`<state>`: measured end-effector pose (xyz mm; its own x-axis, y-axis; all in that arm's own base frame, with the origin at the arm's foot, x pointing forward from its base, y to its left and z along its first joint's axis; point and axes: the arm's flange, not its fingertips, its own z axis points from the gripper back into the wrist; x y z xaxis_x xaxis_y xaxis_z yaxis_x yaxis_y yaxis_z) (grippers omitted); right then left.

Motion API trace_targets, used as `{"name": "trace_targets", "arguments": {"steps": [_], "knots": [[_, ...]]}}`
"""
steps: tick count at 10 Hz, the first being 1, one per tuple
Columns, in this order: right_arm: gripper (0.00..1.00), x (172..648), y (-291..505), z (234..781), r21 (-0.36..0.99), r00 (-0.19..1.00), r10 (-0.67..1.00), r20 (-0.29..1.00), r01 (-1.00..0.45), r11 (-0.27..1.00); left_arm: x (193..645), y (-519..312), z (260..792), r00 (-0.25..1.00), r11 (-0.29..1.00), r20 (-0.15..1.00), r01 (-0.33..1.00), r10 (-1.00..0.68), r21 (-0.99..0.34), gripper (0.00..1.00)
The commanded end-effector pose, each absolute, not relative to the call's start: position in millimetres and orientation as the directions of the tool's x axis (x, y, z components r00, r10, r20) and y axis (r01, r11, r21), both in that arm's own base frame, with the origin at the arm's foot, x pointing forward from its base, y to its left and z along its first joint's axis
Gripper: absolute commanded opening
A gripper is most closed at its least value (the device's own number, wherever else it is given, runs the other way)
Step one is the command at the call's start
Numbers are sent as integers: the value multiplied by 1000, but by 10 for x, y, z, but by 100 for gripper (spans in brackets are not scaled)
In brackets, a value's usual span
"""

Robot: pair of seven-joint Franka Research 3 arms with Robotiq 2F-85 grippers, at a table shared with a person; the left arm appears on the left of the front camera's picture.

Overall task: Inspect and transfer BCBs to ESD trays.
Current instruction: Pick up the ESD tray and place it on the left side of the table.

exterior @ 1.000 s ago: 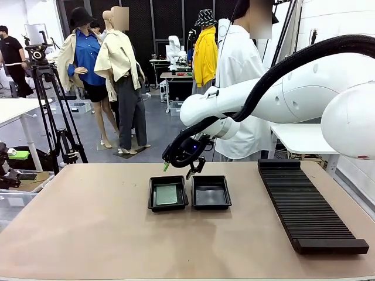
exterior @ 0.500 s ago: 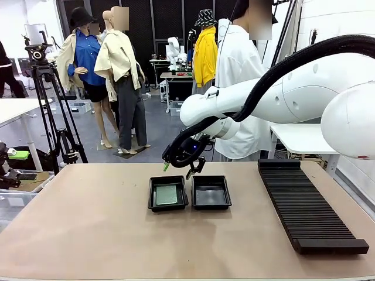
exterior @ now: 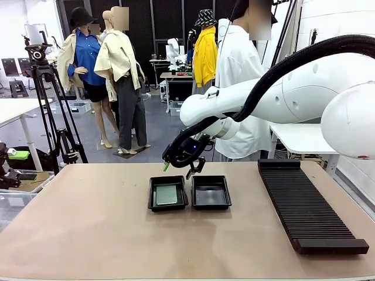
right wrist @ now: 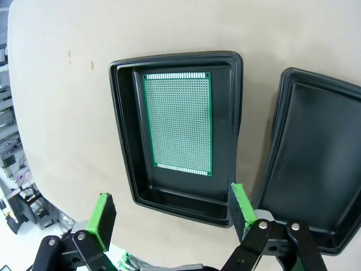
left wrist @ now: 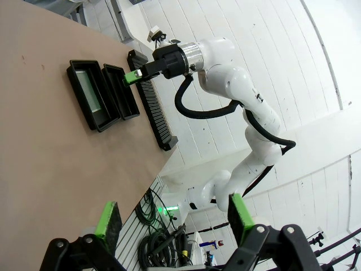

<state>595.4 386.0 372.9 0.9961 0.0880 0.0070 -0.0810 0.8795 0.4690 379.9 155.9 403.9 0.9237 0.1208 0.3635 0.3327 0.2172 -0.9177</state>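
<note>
Shows a flat tan bench [exterior: 88,222] carrying two shallow glossy black plastic ESD trays side by side, touching or nearly so. Takes the left-hand black tray [exterior: 151,198] as the reference point throughout. Finds one small flat green rectangular circuit board [right wrist: 180,121], covered in a fine grid of holes, lying flat on that tray's floor and square to its walls. Finds the second black tray [exterior: 211,198] just to the right of the reference tray, its floor bare. Finds a long black ribbed slotted rack [exterior: 304,205] well to the right of the reference tray, with no boards visible in its slots.

Puts the right arm's black pincer [exterior: 179,170], tipped with green pads, in the air above the far edge of the reference tray and pointing down at it. Shows its jaws spread wide, gripping nothing. Puts the left arm's pincer [left wrist: 174,217] well apart from the reference tray, facing it across the bench, jaws likewise spread wide and holding nothing.

Judges the task partly done, with one board seated in a tray and the other tray unfilled. Sees no further board on the bench, so cannot tell the source of the next one. Leaves, at a guess, filling the second tray and any remaining inspection
</note>
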Motion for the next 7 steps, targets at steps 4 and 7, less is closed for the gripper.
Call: {"name": "trace_targets", "arguments": {"steps": [4,7], "knots": [[100,5647,3367,4083,583,995,92,41,-99,806,3972,1243,4285,925,228,348,310,155,-923,100],[100,5464,2770,4399,661,998,35,56,-64,748,4139,887,4591,930,295,346,298,122,-908,100]]}}
